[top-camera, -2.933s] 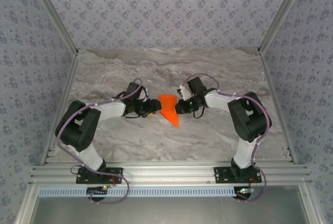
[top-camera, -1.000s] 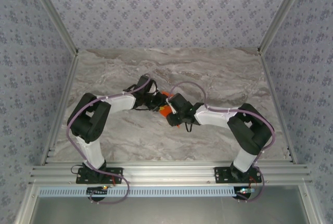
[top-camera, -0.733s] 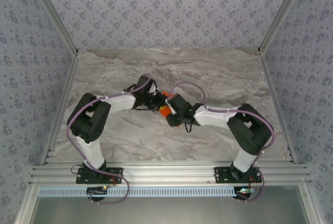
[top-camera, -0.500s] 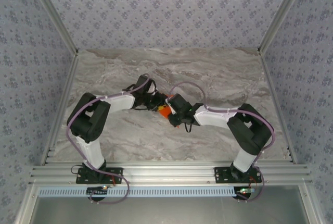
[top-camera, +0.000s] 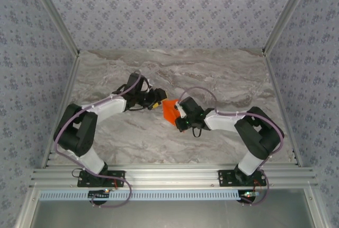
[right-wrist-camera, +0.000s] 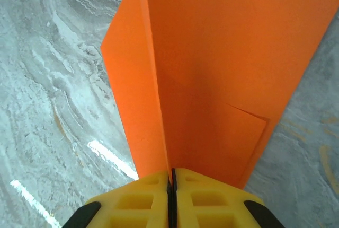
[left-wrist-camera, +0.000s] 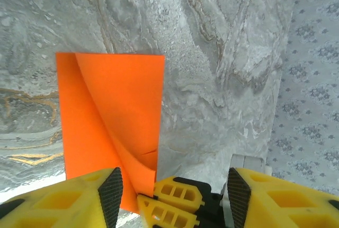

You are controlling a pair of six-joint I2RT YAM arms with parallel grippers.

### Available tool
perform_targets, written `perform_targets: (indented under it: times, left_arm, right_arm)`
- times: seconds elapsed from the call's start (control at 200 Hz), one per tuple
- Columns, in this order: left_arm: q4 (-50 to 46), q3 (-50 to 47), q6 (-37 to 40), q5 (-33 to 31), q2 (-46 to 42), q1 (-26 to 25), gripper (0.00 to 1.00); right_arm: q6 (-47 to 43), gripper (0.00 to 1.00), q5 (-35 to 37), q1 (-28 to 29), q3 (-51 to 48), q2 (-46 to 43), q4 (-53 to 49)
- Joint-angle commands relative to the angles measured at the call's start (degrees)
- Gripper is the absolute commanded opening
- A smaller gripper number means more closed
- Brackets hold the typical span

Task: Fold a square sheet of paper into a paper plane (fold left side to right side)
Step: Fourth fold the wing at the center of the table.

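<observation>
- Marble-patterned table (top-camera: 106,74) inside papered walls (top-camera: 169,10) carries the orange paper (top-camera: 169,110) at about its middle, well away from every edge, with both arms reaching in to meet over it.
- The right gripper (right-wrist-camera: 172,183) is pinched tight on a raised fold of the paper (right-wrist-camera: 212,53), and one layer stands up from the closed fingers while the rest lies flat.
- The left gripper (left-wrist-camera: 170,185) has its fingers (left-wrist-camera: 110,191) spread wide and holds nothing. The paper (left-wrist-camera: 111,111) lies beyond and below them.
- Judged from this, nothing pins the flat part, so a sideways pull by the right gripper (top-camera: 179,115) likely drags the whole piece across the table instead of turning the flap over.
- A slightly off-line swing probably lays the flap askew, so the edges miss each other and the crease runs crooked.
- A hard tug on so thin a pinch could tear or crumple the paper at the fingers.
- The left gripper (top-camera: 158,103), if it comes down, may catch the paper and buckle it.
</observation>
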Motion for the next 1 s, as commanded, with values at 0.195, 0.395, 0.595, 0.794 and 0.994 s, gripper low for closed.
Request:
perform_targets:
  times: [0.195, 0.395, 0.595, 0.794, 0.994]
  left_arm:
    - [2.2, -3.4, 0.4, 0.5, 1.8, -1.0, 0.42]
    - [3.6, -0.4, 0.0, 1.0, 7.0, -3.4, 0.40]
    - [3.9, 2.2, -0.4, 1.2, 10.1, -4.6, 0.40]
    - [3.6, 3.7, -0.5, 1.1, 12.4, -5.5, 0.41]
    - [3.1, 4.6, -1.0, 0.5, 14.8, -5.9, 0.41]
  right_arm:
    - [6.2, 0.08, -15.8, -6.5, -4.9, -3.3, 9.3]
    - [9.3, 0.08, -22.8, -9.7, -4.9, -1.1, 11.8]
    - [11.2, 0.08, -24.9, -10.4, -5.3, 1.4, 13.5]
    - [11.7, 0.07, -24.8, -10.7, -5.5, 2.5, 13.5]
    - [12.7, 0.07, -25.7, -11.2, -5.7, 3.5, 14.6]
